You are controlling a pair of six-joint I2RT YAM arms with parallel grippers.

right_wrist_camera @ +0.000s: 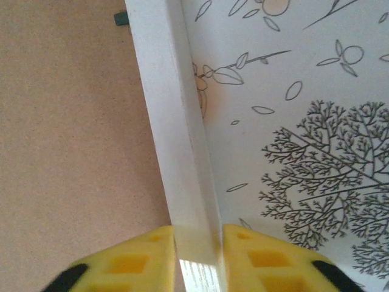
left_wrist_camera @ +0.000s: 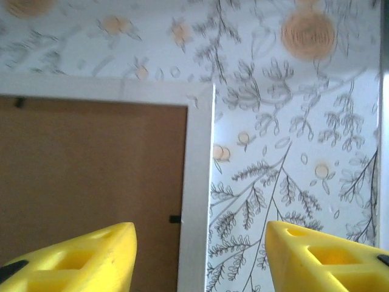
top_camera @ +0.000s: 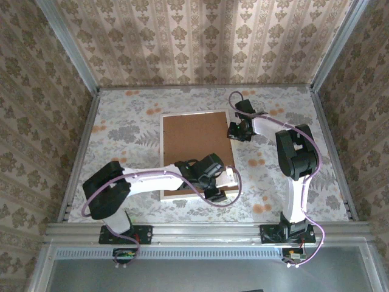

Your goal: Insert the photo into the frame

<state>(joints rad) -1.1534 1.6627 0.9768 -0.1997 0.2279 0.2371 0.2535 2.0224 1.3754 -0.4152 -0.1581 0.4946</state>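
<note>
Left hand (left_wrist_camera: 200, 249), the one closer to the bases, hung low over the near right part of the frame (left_wrist_camera: 197, 158) with its yellow fingers (left_wrist_camera: 79, 258) spread wide. One was above the brown backing board (left_wrist_camera: 91, 170), the other above the flowery tabletop (left_wrist_camera: 285, 152), and the white rail ran between them untouched. To me that read as lining up on the edge rather than gripping anything, maybe to go for the little dark tab (left_wrist_camera: 175, 219) tucked where board meets rail. The frame itself lay flat and face down in the middle of the tabletop, with the board filling its back, so I'd guess the photo was hidden under there, though I honestly couldn't confirm that. Further out, the right hand (right_wrist_camera: 197, 243) came in on the right-side rail nearer the far end, with its fingers narrowed snug against both sides of the white strip, pinching it. My take was that this pinch kept the frame from sliding around while the other arm worked. If so, the job looked pretty far along, with mostly securing the back left to do.
</note>
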